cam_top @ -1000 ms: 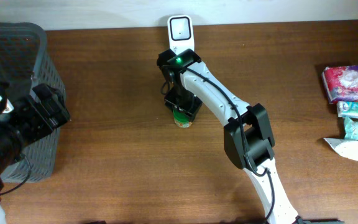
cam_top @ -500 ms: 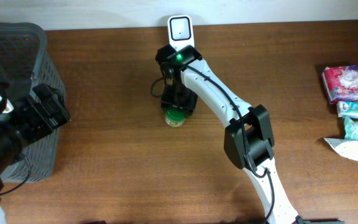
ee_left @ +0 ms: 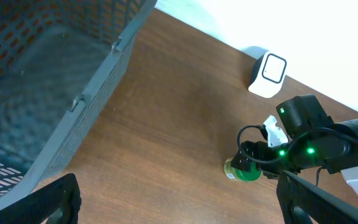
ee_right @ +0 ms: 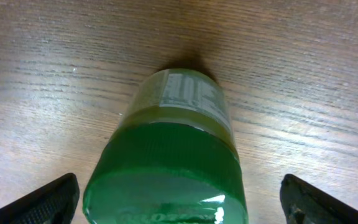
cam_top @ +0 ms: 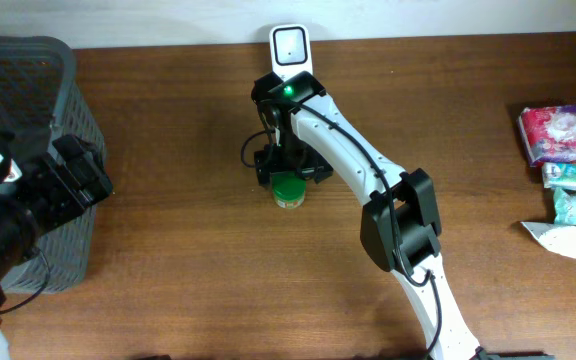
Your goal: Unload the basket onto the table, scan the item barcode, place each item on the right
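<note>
Well, at the far left the left gripper hangs spread and empty beside the grey basket; mid-table the jar stands upright, long axis vertical, green lid up, just in front of the white scanner. The right gripper sits directly over it, fingers splayed either side and clear of the lid; packets lie far right.
</note>
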